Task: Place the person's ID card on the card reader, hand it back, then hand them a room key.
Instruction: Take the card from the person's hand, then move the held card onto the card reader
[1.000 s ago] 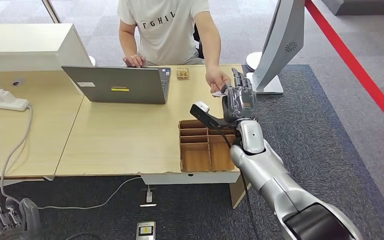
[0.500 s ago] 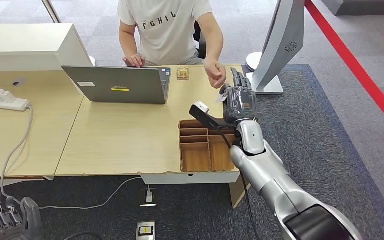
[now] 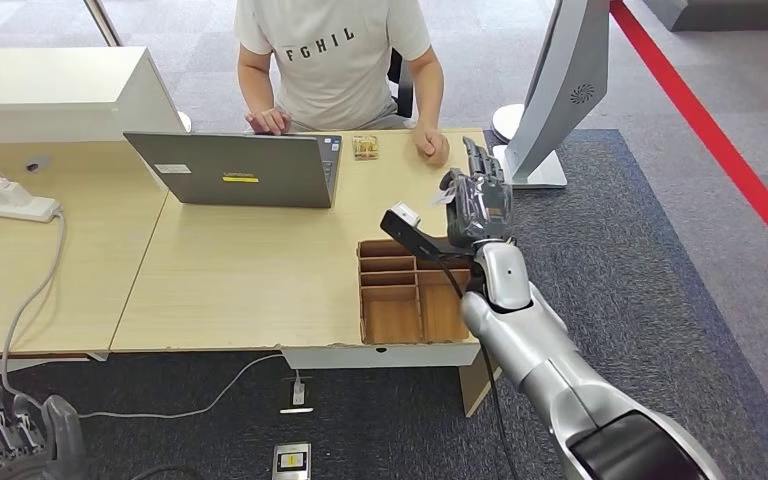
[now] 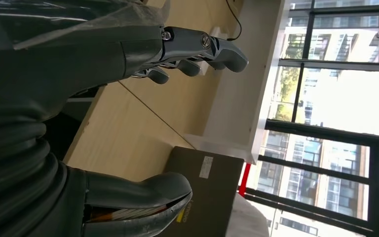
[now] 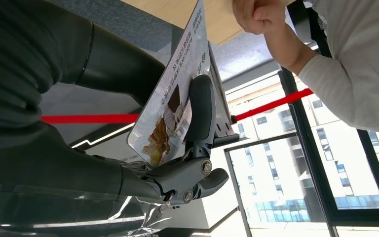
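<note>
One ID card (image 5: 170,96) pinched in right robot hand (image 3: 477,197) (thumb against finger).

Worktop (image 3: 240,270): pale wood grain. Laptop (image 3: 235,170): grey, w/ white + yellow stickers. Tray (image 3: 410,300): brown card. Person's shirt (image 3: 332,55): off-white, dark lettering. Card (image 5: 170,94): white, brown/tan picture + small print. Right hand (image 3: 477,200): dark grey, arm silver. Carpet (image 3: 620,230): dark grey; barrier belt (image 3: 710,130): red. Power strip (image 3: 5,203): white.
</note>
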